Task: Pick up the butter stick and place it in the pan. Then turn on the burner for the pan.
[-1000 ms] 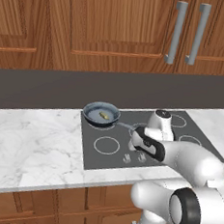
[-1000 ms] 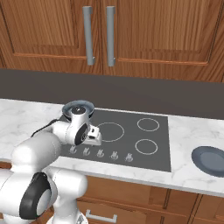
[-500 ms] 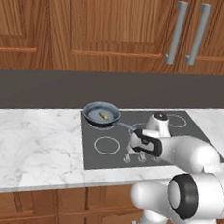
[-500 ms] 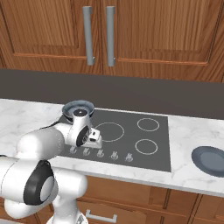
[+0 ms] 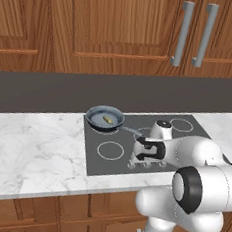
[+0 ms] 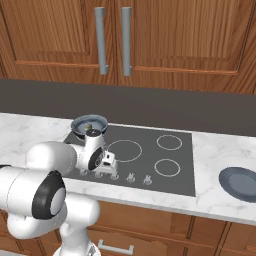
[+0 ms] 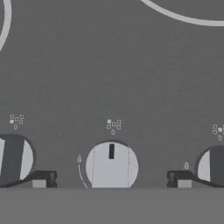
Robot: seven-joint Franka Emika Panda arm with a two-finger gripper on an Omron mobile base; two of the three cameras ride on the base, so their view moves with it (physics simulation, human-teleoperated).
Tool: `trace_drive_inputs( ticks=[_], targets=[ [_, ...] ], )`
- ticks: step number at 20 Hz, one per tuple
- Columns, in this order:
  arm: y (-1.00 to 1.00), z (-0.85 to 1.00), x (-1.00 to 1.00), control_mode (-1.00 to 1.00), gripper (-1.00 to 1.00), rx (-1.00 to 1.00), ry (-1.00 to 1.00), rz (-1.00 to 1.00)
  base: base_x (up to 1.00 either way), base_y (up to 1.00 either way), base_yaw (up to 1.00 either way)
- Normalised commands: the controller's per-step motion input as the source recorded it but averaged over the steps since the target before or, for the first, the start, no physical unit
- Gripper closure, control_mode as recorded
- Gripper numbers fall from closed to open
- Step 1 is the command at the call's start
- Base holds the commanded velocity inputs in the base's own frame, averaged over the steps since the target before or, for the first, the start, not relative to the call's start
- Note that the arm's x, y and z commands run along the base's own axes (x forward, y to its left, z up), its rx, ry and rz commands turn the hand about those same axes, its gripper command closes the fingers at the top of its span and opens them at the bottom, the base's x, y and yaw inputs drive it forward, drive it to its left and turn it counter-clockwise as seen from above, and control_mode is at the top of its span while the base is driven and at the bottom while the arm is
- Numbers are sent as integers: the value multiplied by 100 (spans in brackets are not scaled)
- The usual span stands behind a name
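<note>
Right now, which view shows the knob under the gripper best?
The hand view: the knob sits centred between the open gripper tips, its pointer mark clear. In the left base view the hand covers most of the knob row; the right base view shows small knobs beside the hand.

A white marble counter (image 5: 34, 150) carries a dark glass cooktop (image 6: 150, 165) and a blue-grey plate (image 6: 239, 183).

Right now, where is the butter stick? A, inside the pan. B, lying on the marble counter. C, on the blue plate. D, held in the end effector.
A: the butter stick lies in the bowl of the pan at the cooktop's back corner, while the open end effector hangs over a knob with nothing in it.
</note>
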Motion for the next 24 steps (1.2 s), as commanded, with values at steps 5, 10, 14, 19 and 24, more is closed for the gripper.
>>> trace_drive_inputs(
  ticks=[5,10,14,19,24],
  targets=[
    [0,-15,2,-100,-100,0,2,0,0,0,0],
    [0,-7,3,-100,-100,0,1,0,0,0,0],
    [0,-10,0,-100,-100,0,1,0,0,0,0],
    [0,-7,0,-100,100,0,0,0,0,0,0],
    [0,0,0,-100,100,0,0,0,0,0,0]
  ],
)
